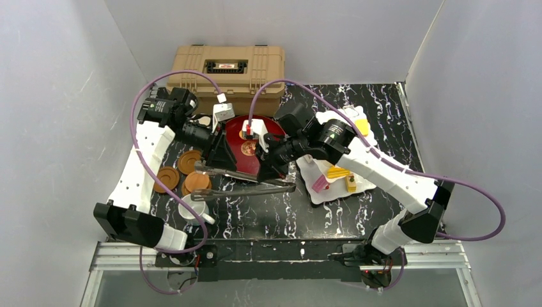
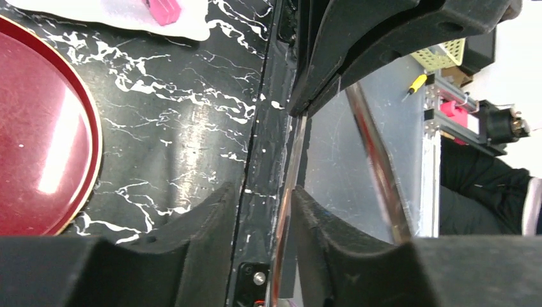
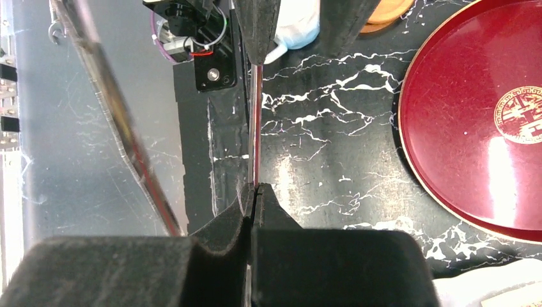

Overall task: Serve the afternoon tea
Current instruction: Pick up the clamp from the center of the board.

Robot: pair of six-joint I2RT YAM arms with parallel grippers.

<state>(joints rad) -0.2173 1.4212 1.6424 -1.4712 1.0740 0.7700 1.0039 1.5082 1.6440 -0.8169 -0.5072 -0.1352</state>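
- Right gripper [image 3: 255, 192] was shut tight on one blade of the metal tongs [image 1: 240, 192], which sat edge-on between its pads. The other blade ran free to one side.
- Left gripper [image 2: 262, 217] straddled a tong blade with its jaws part-way in. A gap showed beside the blade, so it was not clamped.
- Tongs hung over the black marbled table [image 1: 268, 214], at the near edge of the dark-red tray [image 3: 460, 147].
- White scalloped stand [image 1: 335, 192] lay right of the tray, with a pink cake [image 1: 319, 184] and yellow cakes [image 1: 339, 171] on it.
- Brown saucers [image 1: 169, 177] lay left of the tray, with the white mug [image 1: 195, 210] just in front of them.
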